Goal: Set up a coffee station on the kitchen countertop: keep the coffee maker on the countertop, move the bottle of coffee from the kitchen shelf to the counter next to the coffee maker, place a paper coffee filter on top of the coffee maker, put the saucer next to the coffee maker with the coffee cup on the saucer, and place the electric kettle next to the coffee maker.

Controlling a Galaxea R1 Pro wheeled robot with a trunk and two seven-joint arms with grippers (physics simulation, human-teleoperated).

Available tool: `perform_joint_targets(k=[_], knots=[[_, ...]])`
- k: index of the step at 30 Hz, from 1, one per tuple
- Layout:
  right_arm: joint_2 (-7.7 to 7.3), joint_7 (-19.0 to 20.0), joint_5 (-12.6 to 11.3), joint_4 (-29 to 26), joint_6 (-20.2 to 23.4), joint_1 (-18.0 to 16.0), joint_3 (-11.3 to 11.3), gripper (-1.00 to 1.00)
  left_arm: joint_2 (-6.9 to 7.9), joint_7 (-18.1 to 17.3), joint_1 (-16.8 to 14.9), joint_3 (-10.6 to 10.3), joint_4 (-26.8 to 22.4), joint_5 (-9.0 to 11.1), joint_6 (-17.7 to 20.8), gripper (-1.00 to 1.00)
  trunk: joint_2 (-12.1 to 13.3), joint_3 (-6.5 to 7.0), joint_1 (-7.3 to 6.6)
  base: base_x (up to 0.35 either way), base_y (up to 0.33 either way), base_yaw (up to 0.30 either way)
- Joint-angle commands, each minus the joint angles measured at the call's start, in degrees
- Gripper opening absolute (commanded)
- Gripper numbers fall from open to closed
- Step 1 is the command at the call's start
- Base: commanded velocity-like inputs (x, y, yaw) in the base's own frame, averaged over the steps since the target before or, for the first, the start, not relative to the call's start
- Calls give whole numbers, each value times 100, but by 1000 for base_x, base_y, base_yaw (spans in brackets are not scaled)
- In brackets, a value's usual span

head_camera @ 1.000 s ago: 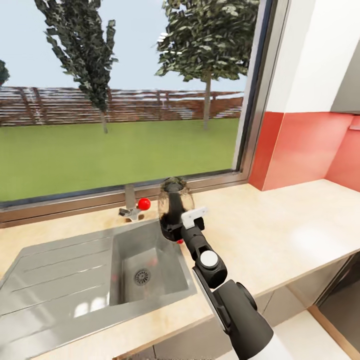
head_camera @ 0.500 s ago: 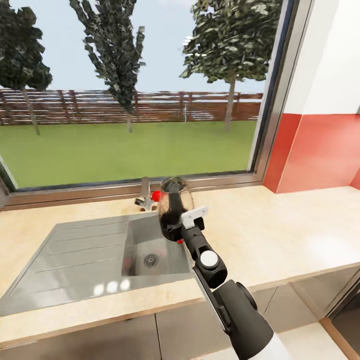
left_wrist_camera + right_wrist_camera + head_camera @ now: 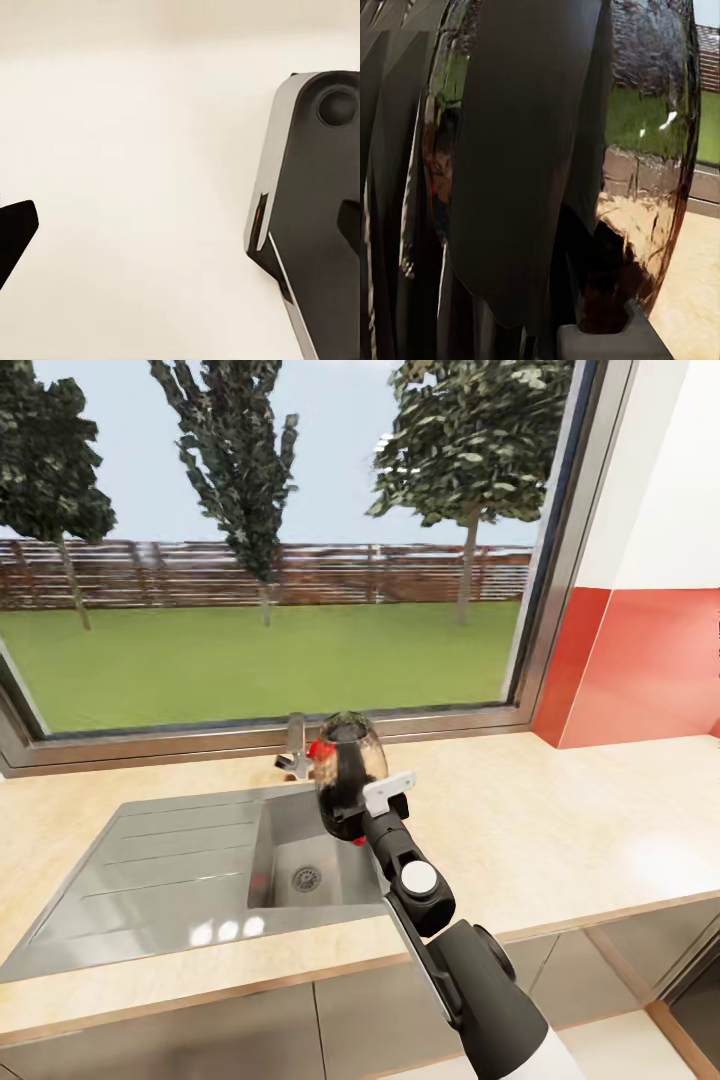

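1. Holding the electric kettle, the right gripper point(image 3: 345, 800) is clamped on its dark handle, above the far right corner of the sink point(image 3: 200, 860).
2. Kettle: clear glass with black base and handle, raised off the countertop point(image 3: 560, 820), in front of the faucet point(image 3: 295, 745) with its red knob point(image 3: 318, 750).
3. Right wrist view: the kettle's glass point(image 3: 645, 150) sits right against the dark fingers point(image 3: 525, 172).
4. Left gripper point(image 3: 180, 225): dark finger edges visible over a pale surface, set wide apart, holding nothing.
5. Window point(image 3: 270, 540) behind the counter; red wall point(image 3: 640, 660) to the right.
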Motion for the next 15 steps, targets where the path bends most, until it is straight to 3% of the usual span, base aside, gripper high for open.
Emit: perform_joint_targets(k=[1, 5, 9, 15], knots=[[0, -14, 84, -7, 47, -7, 6, -100, -1, 10, 0, 9, -10, 9, -16, 100, -11, -10, 3, 0, -221, 0], [0, -14, 77, -5, 47, -7, 11, -100, -1, 18, -1, 4, -12, 9, -21, 100, -11, -10, 3, -6, -254, 0], [0, -14, 76, -5, 47, -9, 14, -100, 6, 21, -6, -2, -13, 71, -44, 100, -11, -10, 3, -239, -200, 33], [0, -14, 75, -5, 47, -7, 14, -100, 8, 13, -8, -8, -13, 244, -55, 100, -11, -10, 3, -270, -168, 223]])
